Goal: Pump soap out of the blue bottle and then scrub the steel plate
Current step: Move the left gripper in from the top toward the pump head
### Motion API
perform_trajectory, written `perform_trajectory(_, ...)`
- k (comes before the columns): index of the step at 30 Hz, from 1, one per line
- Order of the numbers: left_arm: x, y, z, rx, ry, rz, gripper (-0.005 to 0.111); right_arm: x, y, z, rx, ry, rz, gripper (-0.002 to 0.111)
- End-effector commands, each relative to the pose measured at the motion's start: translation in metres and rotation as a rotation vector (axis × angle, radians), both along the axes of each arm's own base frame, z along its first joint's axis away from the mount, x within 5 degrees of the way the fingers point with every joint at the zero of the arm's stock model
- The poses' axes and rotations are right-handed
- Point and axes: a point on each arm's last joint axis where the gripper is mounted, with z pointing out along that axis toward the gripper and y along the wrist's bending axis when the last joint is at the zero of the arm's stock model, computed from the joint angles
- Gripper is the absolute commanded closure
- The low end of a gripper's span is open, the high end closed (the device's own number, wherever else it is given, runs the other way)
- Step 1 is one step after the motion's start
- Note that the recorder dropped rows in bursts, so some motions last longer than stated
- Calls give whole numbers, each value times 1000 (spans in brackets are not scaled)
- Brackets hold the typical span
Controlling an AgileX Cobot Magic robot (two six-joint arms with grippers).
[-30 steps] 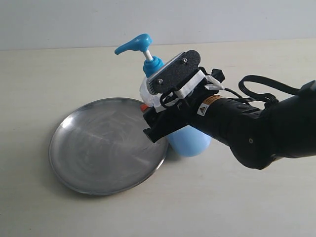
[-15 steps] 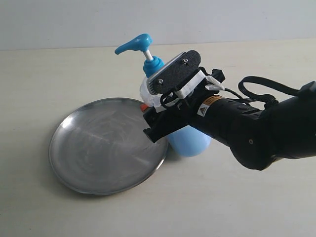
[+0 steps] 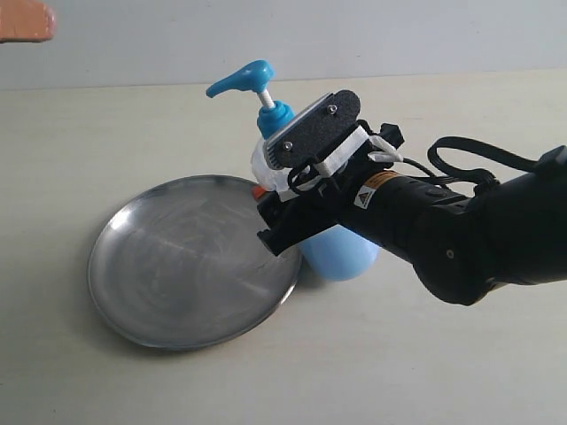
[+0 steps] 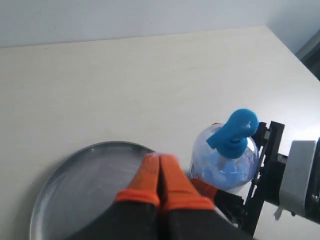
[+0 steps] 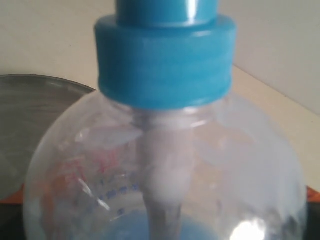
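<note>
cream tabletop [image 3: 443,372] bears steel plate [image 3: 177,274], blue bottle [image 3: 341,257] in right jaws; left jaws clenched.

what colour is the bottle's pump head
The pump head is bright blue, clearest in the exterior view.

Blue bottle [image 3: 344,255] mostly hidden behind right arm [image 3: 443,239]; left pincer [image 3: 35,19] cropped at edge.

Your right gripper [image 3: 270,199] has its jaws around the blue bottle's [image 3: 341,255] upper body. The bottle is held tilted, just beside the steel plate's [image 3: 177,274] rim. An orange shape [image 3: 25,19] is cut off at the top-left corner.
</note>
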Motion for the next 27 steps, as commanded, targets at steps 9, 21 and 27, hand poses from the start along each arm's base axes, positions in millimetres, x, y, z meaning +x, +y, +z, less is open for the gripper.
perform_trajectory(9,45,-19,6,-53,-31,-92,107,1,1,2,5,-30,6,108)
perform_trajectory(21,66,-28,5,-60,-26,-169,107,1,1,2,4,-27,7,108)
perform_trajectory(27,65,-31,4,-52,-34,-224,107,1,1,2,4,-27,7,108)
